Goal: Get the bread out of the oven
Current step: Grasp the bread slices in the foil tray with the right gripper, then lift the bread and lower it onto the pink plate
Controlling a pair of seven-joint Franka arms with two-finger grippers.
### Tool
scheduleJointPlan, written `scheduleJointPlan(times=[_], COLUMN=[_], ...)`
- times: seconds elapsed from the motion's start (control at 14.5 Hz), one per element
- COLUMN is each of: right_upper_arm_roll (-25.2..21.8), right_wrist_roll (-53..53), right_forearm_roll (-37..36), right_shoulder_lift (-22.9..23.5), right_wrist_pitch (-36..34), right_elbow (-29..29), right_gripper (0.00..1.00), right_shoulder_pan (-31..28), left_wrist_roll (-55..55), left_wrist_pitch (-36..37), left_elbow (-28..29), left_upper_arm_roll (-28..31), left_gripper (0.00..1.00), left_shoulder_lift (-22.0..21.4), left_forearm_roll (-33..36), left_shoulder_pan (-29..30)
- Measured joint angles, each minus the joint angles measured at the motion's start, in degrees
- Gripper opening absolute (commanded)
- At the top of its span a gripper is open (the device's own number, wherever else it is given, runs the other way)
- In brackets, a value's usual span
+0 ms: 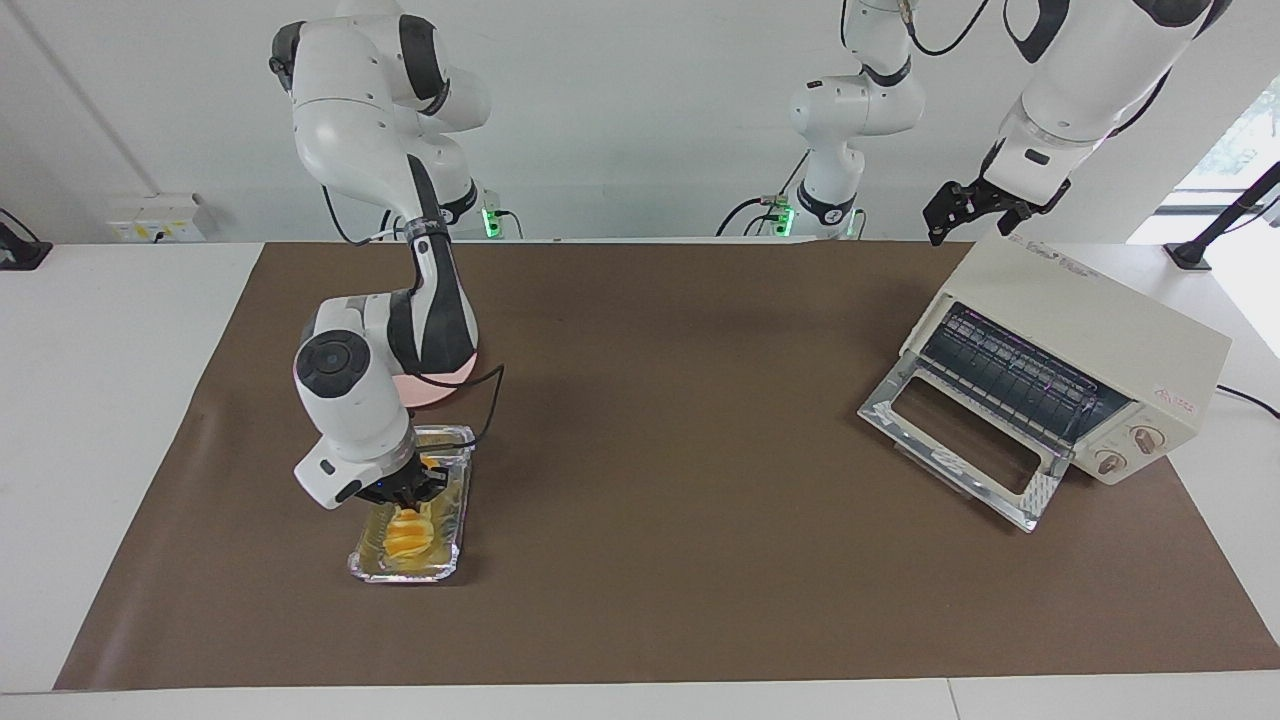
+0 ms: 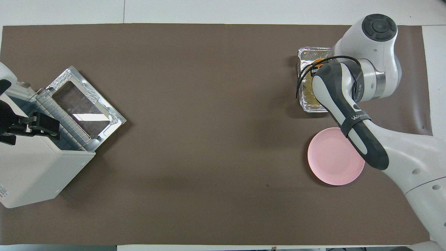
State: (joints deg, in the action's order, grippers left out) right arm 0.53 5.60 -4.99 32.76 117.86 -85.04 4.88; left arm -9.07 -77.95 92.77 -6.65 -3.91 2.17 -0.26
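The right hand sat low in the foil tray over the bread, grip unreadable, whether depositing it or picking it up unclear, while the left hand waited open above the emptied oven.

I count two arms on my rig, each with one end effector: the right end effector sits low in the lower left of the facing view, the left end effector at the upper right. There is one oven at the right of that frame, with one glass door dropped open and two knobs. I see one bread, one foil tray, and one pink plate at the lower right of the overhead view. One brown mat covers the tabletop.
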Motion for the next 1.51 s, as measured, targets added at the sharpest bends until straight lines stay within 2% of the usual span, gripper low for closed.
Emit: scheduleJointPlan(times=[0.21, 0.41, 0.55, 0.69, 0.89, 1.1, 1.31, 1.51], right_upper_arm_roll=[0.03, 0.03, 0.03, 0.06, 0.04, 0.21, 0.58, 0.6], right_wrist_roll=[0.0, -0.08, -0.19, -0.86, -3.57, -3.82, -3.82, -3.74], right_forearm_roll=[0.01, 0.01, 0.31, 1.53, 2.6, 2.74, 2.77, 2.87], right_shoulder_lift=[-2.98, -9.31, -15.3, -22.57, -34.83, -44.17, -47.97, -48.06], right_wrist_pitch=[-6.13, -13.71, -15.72, -15.31, -9.15, -1.99, 5.41, 13.25], right_elbow=[0.97, -0.05, -4.75, -13.2, -29.9, -44.22, -52.99, -58.72], right_gripper=[0.0, 0.0, 0.0, 0.0, 0.0, 0.0, 0.0, 0.0], right_shoulder_pan=[0.0, -0.14, -0.29, -1.27, -3.49, -3.72, -3.6, -2.87], left_wrist_roll=[0.0, 0.0, 0.0, 0.0, 0.0, 0.0, 0.0, 0.0], left_wrist_pitch=[0.0, 0.0, 0.0, 0.0, 0.0, 0.0, 0.0, 0.0], left_elbow=[0.0, 0.0, 0.0, 0.0, 0.0, 0.0, 0.0, 0.0], left_upper_arm_roll=[0.0, 0.0, 0.0, 0.0, 0.0, 0.0, 0.0, 0.0], left_gripper=[1.0, 1.0, 1.0, 1.0, 1.0, 1.0, 1.0, 1.0], left_shoulder_lift=[0.0, 0.0, 0.0, 0.0, 0.0, 0.0, 0.0, 0.0], left_forearm_roll=[0.0, 0.0, 0.0, 0.0, 0.0, 0.0, 0.0, 0.0], left_shoulder_pan=[0.0, 0.0, 0.0, 0.0, 0.0, 0.0, 0.0, 0.0])
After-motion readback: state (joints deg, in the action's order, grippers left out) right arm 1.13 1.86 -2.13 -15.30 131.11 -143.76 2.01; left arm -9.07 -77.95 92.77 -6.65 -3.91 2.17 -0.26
